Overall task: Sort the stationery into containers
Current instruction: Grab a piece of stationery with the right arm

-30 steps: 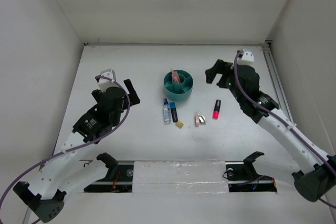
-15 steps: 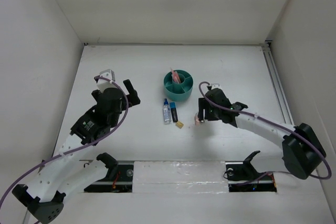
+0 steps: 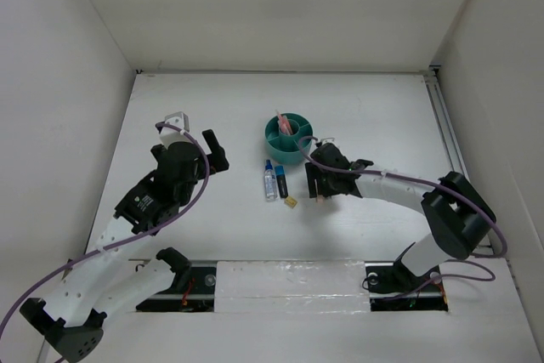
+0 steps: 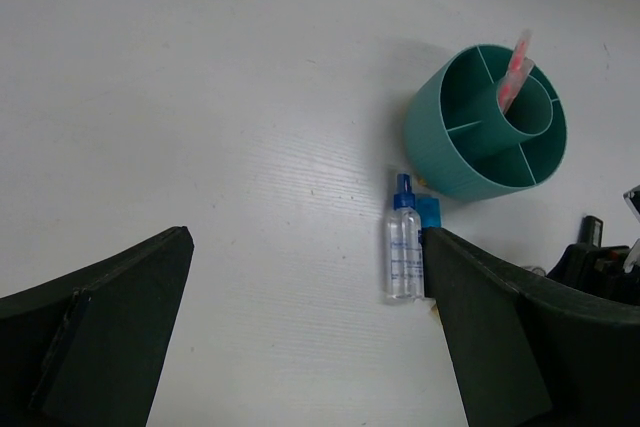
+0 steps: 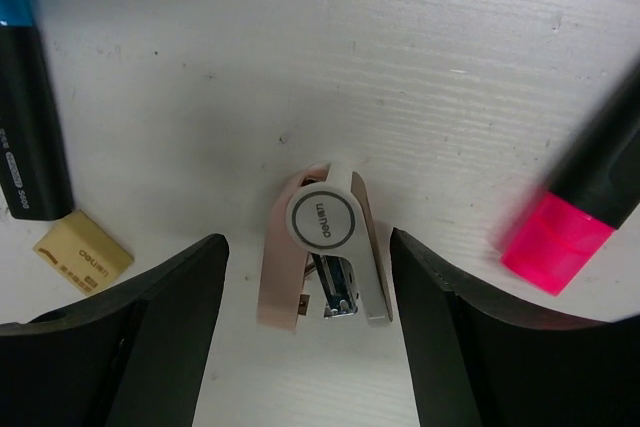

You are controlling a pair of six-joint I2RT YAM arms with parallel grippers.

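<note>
Nearest on the white worktop lies the tiny tan block, just left of the right end effector. That end effector is down low over the pinkish clip. It is released: its 2 fingers stand 1 on each side of the clip with a gap on both sides, so it grasps nothing. The clip lies flat on the worktop with a white round part on top. Just right of the clip lies the pink highlighter with its black cap. The top view does not show it, because the right arm covers it. A bit farther and to the left lie the clear bottle with the blue cap and the dark marker. They are side by side, with the bottle on the left. The marker's near end is just beside the tan block. Well to the left, the left end effector hangs above bare worktop, released wide and grasping nothing. Farthest is the round teal organizer, which stands just beyond the bottle and marker. Thin pink pencils stand tilted in its middle cup.
</note>
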